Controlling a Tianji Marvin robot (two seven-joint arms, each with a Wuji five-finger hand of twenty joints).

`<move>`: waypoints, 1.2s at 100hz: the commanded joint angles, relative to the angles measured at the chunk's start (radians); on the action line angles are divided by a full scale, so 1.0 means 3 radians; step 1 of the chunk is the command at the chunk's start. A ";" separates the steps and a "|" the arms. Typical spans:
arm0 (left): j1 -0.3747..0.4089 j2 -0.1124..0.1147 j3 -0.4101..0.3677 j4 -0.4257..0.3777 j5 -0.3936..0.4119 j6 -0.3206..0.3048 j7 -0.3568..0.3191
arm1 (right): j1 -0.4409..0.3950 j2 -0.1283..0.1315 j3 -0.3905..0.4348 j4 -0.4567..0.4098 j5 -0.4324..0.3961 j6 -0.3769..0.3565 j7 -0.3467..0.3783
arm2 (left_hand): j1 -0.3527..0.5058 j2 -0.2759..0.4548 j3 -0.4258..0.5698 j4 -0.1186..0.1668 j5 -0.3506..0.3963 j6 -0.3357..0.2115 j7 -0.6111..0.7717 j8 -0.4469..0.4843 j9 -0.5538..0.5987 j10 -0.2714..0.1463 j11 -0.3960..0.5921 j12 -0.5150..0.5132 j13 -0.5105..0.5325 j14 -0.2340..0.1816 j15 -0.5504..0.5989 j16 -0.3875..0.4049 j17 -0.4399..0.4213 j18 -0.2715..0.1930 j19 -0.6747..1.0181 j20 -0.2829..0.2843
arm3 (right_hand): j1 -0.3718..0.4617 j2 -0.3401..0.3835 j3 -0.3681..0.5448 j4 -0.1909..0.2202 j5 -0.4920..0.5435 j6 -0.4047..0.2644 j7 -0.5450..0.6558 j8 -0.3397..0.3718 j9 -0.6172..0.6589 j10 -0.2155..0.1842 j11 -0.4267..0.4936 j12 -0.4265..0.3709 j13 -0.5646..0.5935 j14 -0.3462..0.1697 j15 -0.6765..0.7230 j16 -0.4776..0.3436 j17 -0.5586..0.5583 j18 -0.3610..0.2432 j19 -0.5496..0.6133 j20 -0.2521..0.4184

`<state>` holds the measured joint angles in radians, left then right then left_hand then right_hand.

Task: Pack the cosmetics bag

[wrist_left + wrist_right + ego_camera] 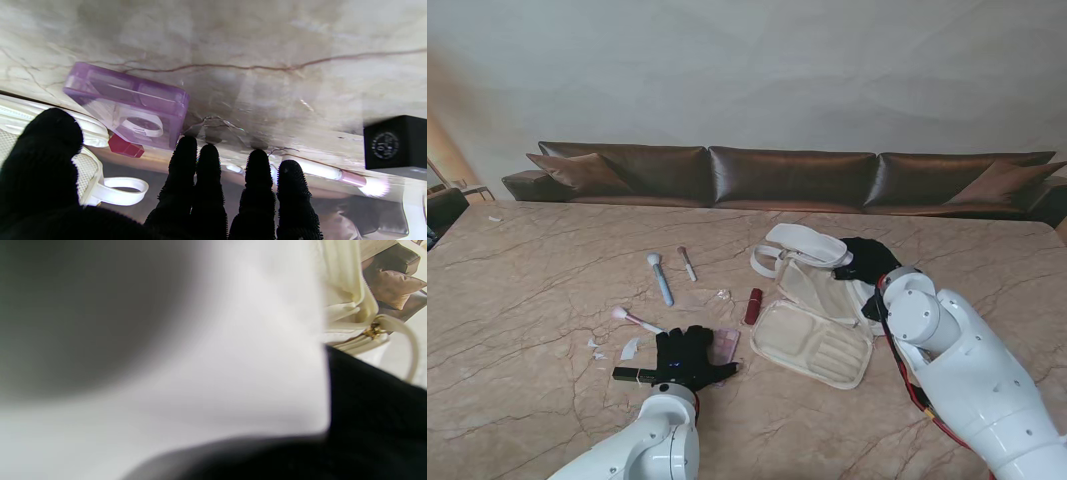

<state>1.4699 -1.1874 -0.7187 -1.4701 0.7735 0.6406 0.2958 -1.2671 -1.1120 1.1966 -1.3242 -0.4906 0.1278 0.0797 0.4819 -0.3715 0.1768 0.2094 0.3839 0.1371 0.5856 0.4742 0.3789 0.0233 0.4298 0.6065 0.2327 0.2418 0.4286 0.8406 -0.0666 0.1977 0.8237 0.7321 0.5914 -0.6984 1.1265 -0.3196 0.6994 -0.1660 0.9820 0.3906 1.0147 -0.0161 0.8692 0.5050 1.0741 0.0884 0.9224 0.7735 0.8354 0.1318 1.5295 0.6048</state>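
- Cosmetics bag (812,330) lies unzipped on the counter (527,290), right of the left hand (689,356), its long axis slanting nearer-right
- Left hand's fingers (257,173) spread flat, holding nothing; purple case (128,105) just beyond them
- Right hand (865,262) at the bag's far side; grip cannot be told
- Right wrist view mostly blurred

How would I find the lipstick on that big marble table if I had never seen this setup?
Start at the open cream cosmetics bag near the middle of the marble table. Just off the bag's left edge, on the stone, lies a small dark red tube, the lipstick. It is the only red thing there; its neighbours are pale brushes and a translucent purple case.
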 commanded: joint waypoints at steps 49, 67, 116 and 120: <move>-0.0063 0.0042 -0.0014 0.0068 0.0092 0.0078 -0.0236 | 0.0010 -0.0015 -0.0047 0.0011 0.0044 -0.0054 0.0011 | 0.0387 -0.0724 0.2829 -0.0882 -0.0115 -0.0011 0.0464 0.0369 -0.0112 -0.0006 0.0122 -0.0066 -0.0012 -0.0047 0.0155 -0.0062 -0.0049 -0.0013 0.0013 0.0119 | 0.0162 0.0076 0.0412 0.0018 0.0210 -0.0416 0.0341 -0.0003 0.0155 -0.0035 0.0032 -0.0025 0.0282 0.0035 0.0253 0.0058 0.0104 -0.0029 0.0240 0.0057; -0.0023 0.0081 -0.0059 0.0086 0.0168 -0.0055 -0.0245 | 0.0021 -0.0020 -0.0066 0.0036 0.0075 -0.0045 0.0017 | 0.0061 -0.0756 0.2510 -0.1018 0.0312 0.0138 -0.0427 -0.0477 -0.0089 0.0149 -0.0131 -0.0340 -0.0007 -0.0016 0.0106 -0.0121 -0.0048 0.0015 -0.0018 0.0076 | 0.0161 0.0077 0.0412 0.0018 0.0204 -0.0415 0.0338 -0.0007 0.0153 -0.0027 0.0033 -0.0027 0.0281 0.0038 0.0252 0.0054 0.0105 -0.0027 0.0243 0.0057; -0.0090 0.0042 0.0006 0.0321 0.0201 -0.0188 -0.0005 | 0.0027 -0.0014 -0.0070 0.0029 0.0079 -0.0072 0.0042 | 0.0842 -0.1339 0.2621 -0.1426 0.0697 -0.1049 0.2091 0.1142 0.0664 -0.0086 0.0021 -0.0396 0.0503 -0.0118 0.0278 -0.0132 0.0045 0.0043 0.0512 0.0085 | 0.0194 0.0105 0.0400 0.0020 0.0205 -0.0420 0.0345 -0.0010 0.0154 -0.0033 0.0027 -0.0035 0.0279 0.0039 0.0240 0.0043 0.0102 -0.0016 0.0246 0.0058; -0.0086 0.0044 0.0001 0.0325 0.0210 -0.0221 0.0011 | 0.0027 -0.0013 -0.0069 0.0028 0.0080 -0.0072 0.0045 | 0.0842 -0.1361 0.2671 -0.1438 0.0796 -0.1167 0.2204 0.1270 0.0871 -0.0117 0.0000 -0.0471 0.0684 -0.0156 0.0291 -0.0168 0.0082 0.0057 0.0547 0.0051 | 0.0194 0.0104 0.0397 0.0020 0.0207 -0.0422 0.0345 -0.0010 0.0154 -0.0031 0.0026 -0.0036 0.0281 0.0037 0.0237 0.0040 0.0104 -0.0017 0.0247 0.0058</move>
<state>1.4192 -1.1722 -0.7242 -1.4081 0.8388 0.5846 0.3058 -1.2572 -1.1119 1.1773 -1.3075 -0.4673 0.1116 0.0889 0.5960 -0.7041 0.9680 -0.2054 0.4554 0.0178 0.7251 0.7107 0.5712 0.0155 0.4344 0.4923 0.3769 0.2190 0.4999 0.8108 -0.0499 0.1990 0.9537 0.7647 0.5913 -0.6985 1.1267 -0.3197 0.7027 -0.1660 0.9820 0.3886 1.0235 -0.0092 0.8692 0.4957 1.0753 0.0936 0.9366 0.7807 0.8416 0.1346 1.5481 0.6063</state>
